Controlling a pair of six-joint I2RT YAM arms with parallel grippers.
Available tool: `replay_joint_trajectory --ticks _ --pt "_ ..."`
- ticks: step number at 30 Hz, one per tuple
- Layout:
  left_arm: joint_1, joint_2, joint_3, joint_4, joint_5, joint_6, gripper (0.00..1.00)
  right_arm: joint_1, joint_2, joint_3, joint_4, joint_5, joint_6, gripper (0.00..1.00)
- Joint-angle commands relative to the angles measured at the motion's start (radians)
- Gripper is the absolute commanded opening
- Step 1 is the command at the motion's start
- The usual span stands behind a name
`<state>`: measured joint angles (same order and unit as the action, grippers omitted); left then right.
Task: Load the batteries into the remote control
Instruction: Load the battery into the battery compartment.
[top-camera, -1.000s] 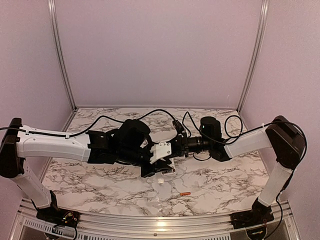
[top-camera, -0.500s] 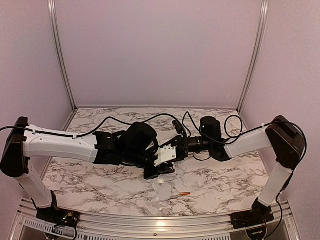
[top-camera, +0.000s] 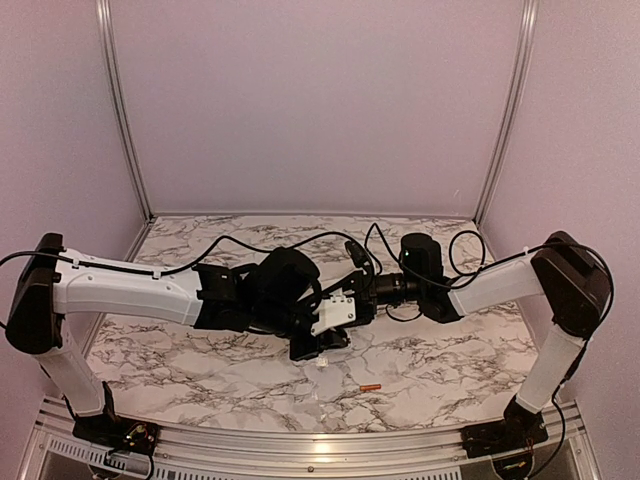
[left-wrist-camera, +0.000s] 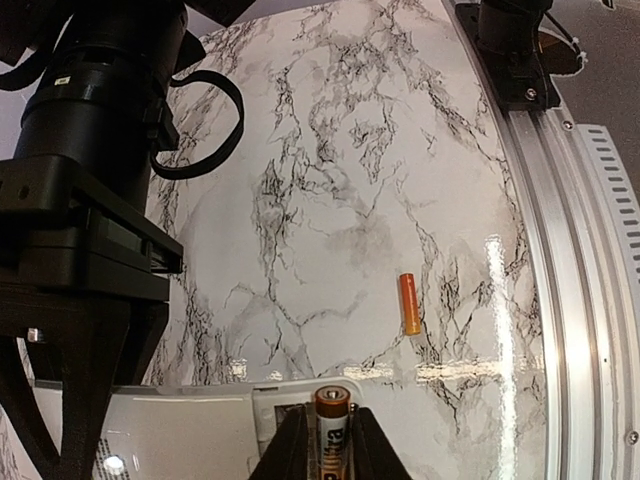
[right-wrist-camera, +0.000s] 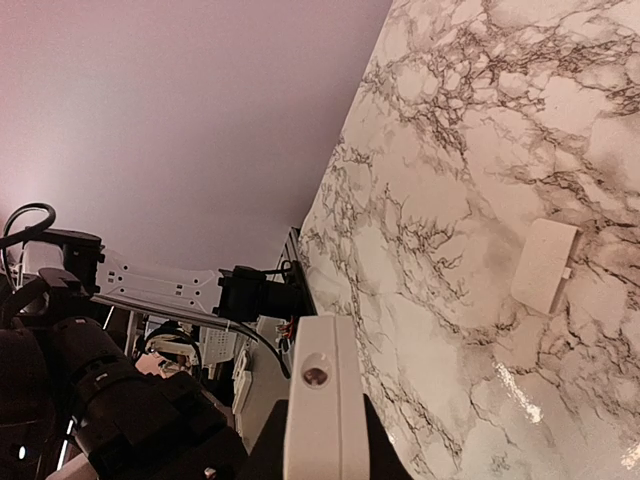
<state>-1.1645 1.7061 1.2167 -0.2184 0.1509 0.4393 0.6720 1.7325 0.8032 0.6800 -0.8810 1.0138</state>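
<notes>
My right gripper (right-wrist-camera: 322, 415) is shut on the remote control (right-wrist-camera: 320, 385), a white slab seen end-on and held above the table. In the top view the remote control (top-camera: 335, 312) hangs between the two arms. My left gripper (left-wrist-camera: 333, 418) is shut on a gold-topped battery (left-wrist-camera: 333, 425) with black lettering. Its tip stands right at the remote control's (left-wrist-camera: 190, 430) open recess; whether it touches, I cannot tell. An orange-red battery (left-wrist-camera: 410, 303) lies loose on the marble, also in the top view as the orange-red battery (top-camera: 370, 387).
A small white battery cover (right-wrist-camera: 545, 265) lies flat on the marble table (top-camera: 450, 360). The right arm's dark wrist (left-wrist-camera: 95, 150) and its cables fill the left of the left wrist view. A metal rail (left-wrist-camera: 560, 250) runs along the table's near edge.
My left arm has lowered slightly, keeping the gold-topped battery at the remote. The remote has stayed in place. The orange-red battery has not moved.
</notes>
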Motion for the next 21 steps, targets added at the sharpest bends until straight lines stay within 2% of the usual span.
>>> replay_joint_trajectory --ticks 1,10,21 --pt "-0.006 0.021 0.024 -0.028 -0.011 0.010 0.15 0.004 0.011 0.012 0.024 -0.001 0.001 0.00" --pt "-0.006 0.020 0.008 -0.046 -0.031 0.001 0.01 0.000 0.003 0.009 0.025 -0.004 0.002 0.00" --pt "0.002 0.055 -0.005 -0.112 -0.074 -0.031 0.00 -0.009 -0.031 0.010 0.017 -0.012 -0.001 0.00"
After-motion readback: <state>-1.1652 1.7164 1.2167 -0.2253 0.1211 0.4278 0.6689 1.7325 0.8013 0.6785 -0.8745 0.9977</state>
